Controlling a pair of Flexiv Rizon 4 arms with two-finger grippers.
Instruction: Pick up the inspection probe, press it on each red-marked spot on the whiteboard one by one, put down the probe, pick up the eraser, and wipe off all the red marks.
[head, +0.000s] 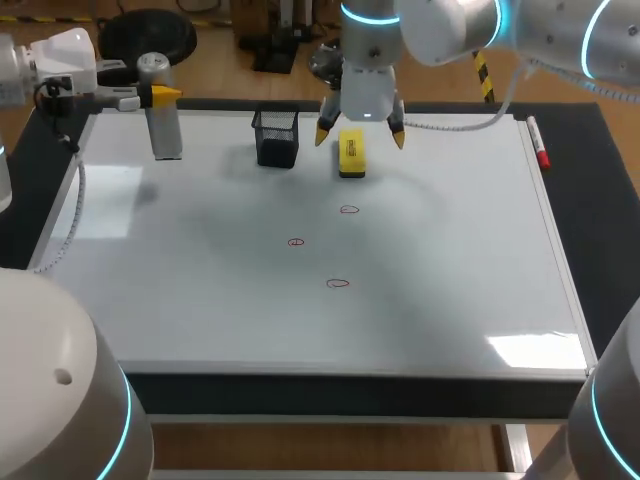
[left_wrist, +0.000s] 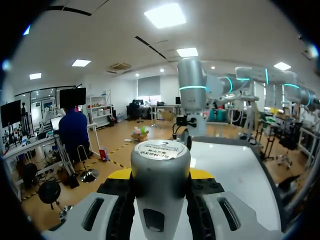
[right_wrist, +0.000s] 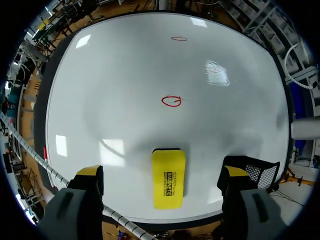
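One rectangular yellow eraser (head: 351, 154), glossy whiteboard (head: 450, 260)

The probe (left_wrist: 160, 165) is hiding most of the yellow tips of the left gripper (left_wrist: 161, 175), the right gripper (right_wrist: 162, 176) is covering part of the mesh basket (right_wrist: 261, 172), and glare is blurring one red mark (right_wrist: 216, 71).

Glossy whiteboard (head: 200, 300) (glare spots), matt grey metal-looking probe (head: 162, 118), blk wire-mesh cup (head: 277, 138).

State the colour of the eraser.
The eraser is yellow; the right wrist view shows it best.
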